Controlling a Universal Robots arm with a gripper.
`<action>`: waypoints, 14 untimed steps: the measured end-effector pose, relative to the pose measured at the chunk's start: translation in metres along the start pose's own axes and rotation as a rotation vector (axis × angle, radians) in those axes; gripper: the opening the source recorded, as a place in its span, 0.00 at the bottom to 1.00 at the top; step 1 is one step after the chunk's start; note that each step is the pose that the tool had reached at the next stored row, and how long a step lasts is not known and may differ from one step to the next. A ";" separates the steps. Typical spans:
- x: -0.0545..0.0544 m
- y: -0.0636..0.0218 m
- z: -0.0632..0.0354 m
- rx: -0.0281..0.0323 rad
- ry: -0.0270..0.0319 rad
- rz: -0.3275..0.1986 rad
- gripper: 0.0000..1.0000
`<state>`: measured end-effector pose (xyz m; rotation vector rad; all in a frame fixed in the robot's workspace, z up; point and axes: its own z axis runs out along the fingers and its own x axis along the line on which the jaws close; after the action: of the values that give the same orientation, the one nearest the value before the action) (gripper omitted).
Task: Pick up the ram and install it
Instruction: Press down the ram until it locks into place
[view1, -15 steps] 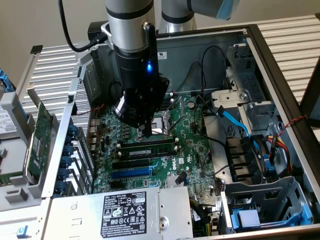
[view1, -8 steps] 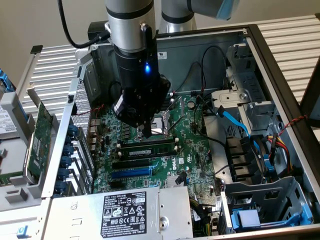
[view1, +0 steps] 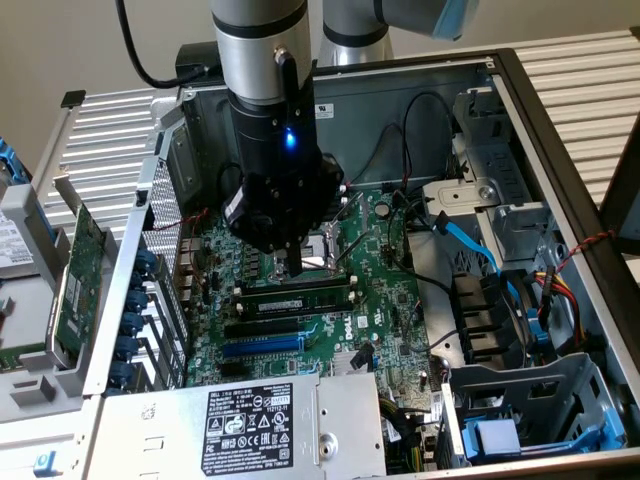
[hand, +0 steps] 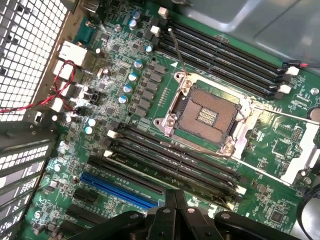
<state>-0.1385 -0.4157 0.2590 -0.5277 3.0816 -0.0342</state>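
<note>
1. Seated lengthwise in a black slot just beside the CPU socket (view1: 325, 256), on the side facing the blue slot (view1: 262, 343): the ram (view1: 295, 297), green edge and black chips up, level with the motherboard (view1: 390, 300).
2. Hanging straight over the near edge of the CPU socket, above the ram's middle: the gripper (view1: 290, 265), closed, with nothing clamped between its fingers. Cannot tell whether its tip touches the ram's top edge.
3. Seen in the wrist view: the closed gripper (hand: 175, 197) over the bank of black slots (hand: 175, 160) next to the CPU socket (hand: 207, 112). Cannot tell there which slot carries the ram.
4. On the far side of the CPU socket from the gripper: a second bank of long black slots (hand: 225, 62) with white end clips.
5. Beyond the ram, further from the CPU socket: the blue slot (hand: 117, 190), running parallel to the ram.
6. Well apart from the CPU socket, outside the case (view1: 560, 150) at the exterior view's left: a wider green expansion card (view1: 80, 280) standing on edge.
7. Further from the CPU socket than the blue slot: a grey power supply with a black label (view1: 250, 420).
</note>
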 end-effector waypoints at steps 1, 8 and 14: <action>0.000 0.0000 0.0000 0.0001 0.0004 0.016 0.10; 0.000 0.0000 0.0000 0.0014 0.0030 0.126 0.10; 0.000 0.0000 0.0000 0.0025 0.0054 0.221 0.10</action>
<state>-0.1385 -0.4156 0.2590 -0.1847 3.1235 -0.0367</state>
